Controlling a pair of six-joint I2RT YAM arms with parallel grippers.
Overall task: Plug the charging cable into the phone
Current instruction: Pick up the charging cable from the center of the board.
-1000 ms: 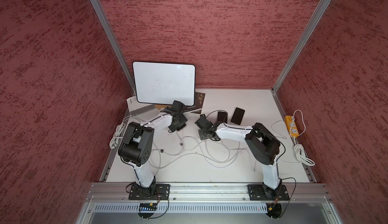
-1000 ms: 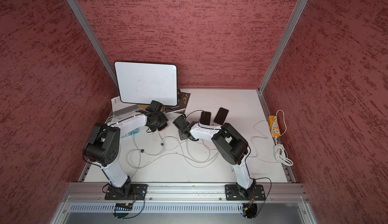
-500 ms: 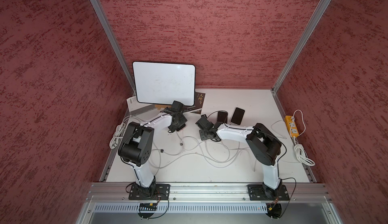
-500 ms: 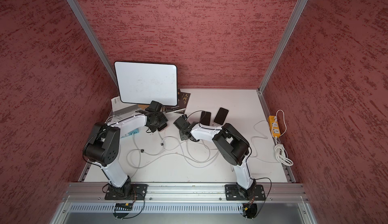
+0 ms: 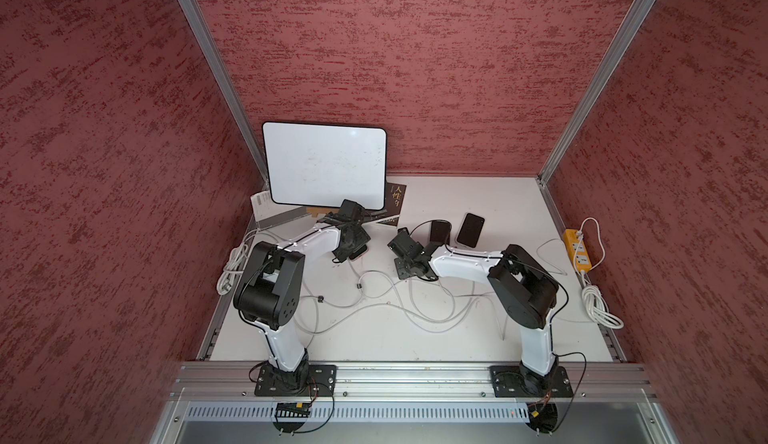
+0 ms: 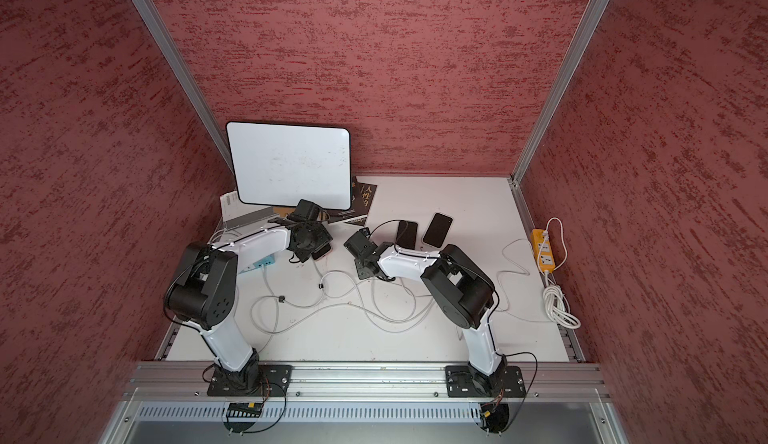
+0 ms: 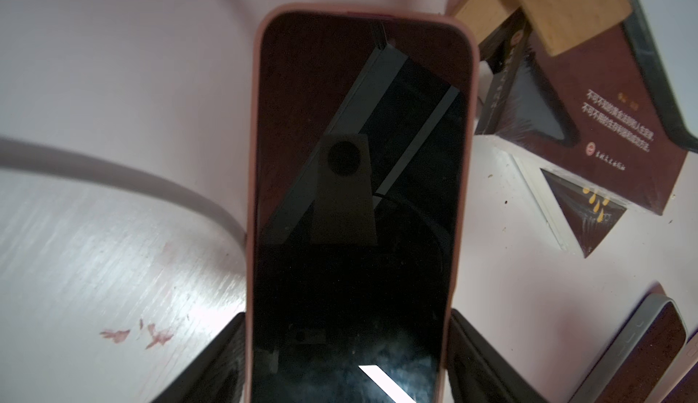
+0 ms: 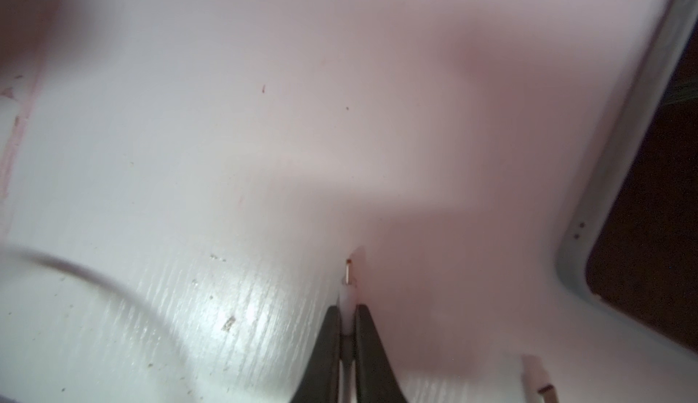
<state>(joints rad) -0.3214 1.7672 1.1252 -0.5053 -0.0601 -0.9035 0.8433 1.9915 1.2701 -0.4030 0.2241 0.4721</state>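
Both top views overlook the whole table [image 5: 374, 342] (near-twins); wrist views hug its surface.

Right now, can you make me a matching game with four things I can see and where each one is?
Things:
1. pink-cased phone
2. white cable plug
3. yellow power strip
4. whiteboard

Places:
A. leaning against the back wall
B. pinched in the right gripper
C. at the table's edge on the robot's right side
D. between the fingers of the left gripper

Pairs: 1-D, 2-B, 3-C, 4-A
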